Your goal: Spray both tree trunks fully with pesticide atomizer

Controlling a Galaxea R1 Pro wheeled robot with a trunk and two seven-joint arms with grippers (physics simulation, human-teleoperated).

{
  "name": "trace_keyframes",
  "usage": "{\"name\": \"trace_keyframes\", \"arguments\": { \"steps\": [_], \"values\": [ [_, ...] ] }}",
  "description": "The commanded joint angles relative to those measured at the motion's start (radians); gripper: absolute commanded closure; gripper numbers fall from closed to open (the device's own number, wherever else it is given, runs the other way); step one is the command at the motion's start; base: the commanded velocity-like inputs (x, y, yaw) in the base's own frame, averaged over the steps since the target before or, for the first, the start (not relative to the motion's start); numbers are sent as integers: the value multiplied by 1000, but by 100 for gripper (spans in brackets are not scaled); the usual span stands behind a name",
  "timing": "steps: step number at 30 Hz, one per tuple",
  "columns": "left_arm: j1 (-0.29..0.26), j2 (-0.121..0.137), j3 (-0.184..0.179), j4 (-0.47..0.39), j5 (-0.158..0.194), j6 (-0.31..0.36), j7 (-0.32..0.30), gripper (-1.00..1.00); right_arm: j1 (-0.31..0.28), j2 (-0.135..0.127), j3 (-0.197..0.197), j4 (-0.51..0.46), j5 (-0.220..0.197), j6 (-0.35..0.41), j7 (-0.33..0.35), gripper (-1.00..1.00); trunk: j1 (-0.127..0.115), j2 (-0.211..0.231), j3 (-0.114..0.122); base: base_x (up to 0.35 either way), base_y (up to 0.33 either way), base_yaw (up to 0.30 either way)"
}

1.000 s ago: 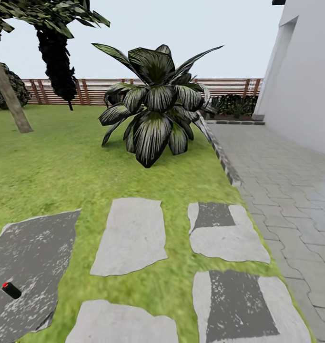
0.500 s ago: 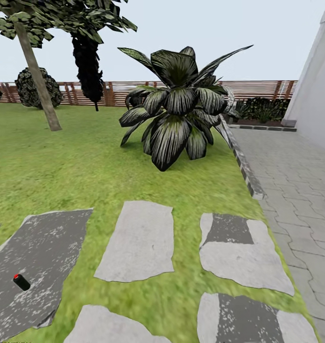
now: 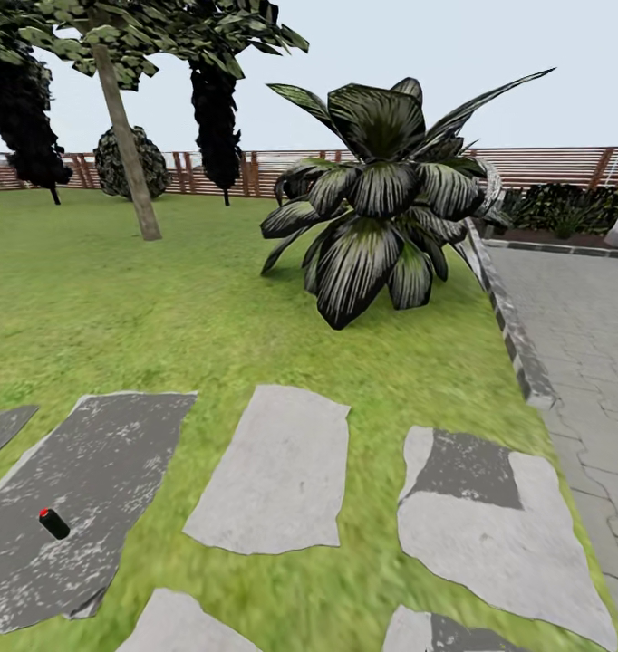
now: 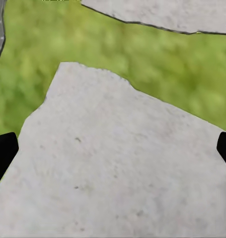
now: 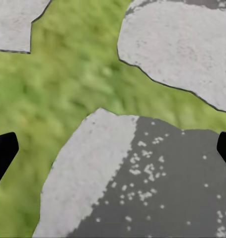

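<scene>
The small dark cylinder with a red tip (image 3: 53,523) on the dark paving slab (image 3: 82,489) is too small to identify. The pale-trunked tree (image 3: 128,136) loses its crown at the top edge. In both wrist views only dark finger tips (image 4: 3,153) (image 5: 2,154) show at the side edges; the jaws' spread cannot be judged.

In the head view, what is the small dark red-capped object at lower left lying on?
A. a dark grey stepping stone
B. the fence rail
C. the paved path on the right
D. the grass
A. The small dark red-capped object rests on the dark grey stepping stone at lower left, with grass around the slab's edges and the paved path far off on the other side.
</scene>
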Motion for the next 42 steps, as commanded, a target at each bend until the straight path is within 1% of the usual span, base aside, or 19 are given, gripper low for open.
{"name": "trace_keyframes", "arguments": {
  "steps": [1,42],
  "values": [
    [0,0,0,0,0,0,0,-100,0,0,0,0,0,0,0,-100,0,0,0,255,-229,278],
    [0,0,0,0,0,-1,0,-100,0,0,0,0,0,0,0,-100,0,0,0,256,-229,278]
  ]
}}
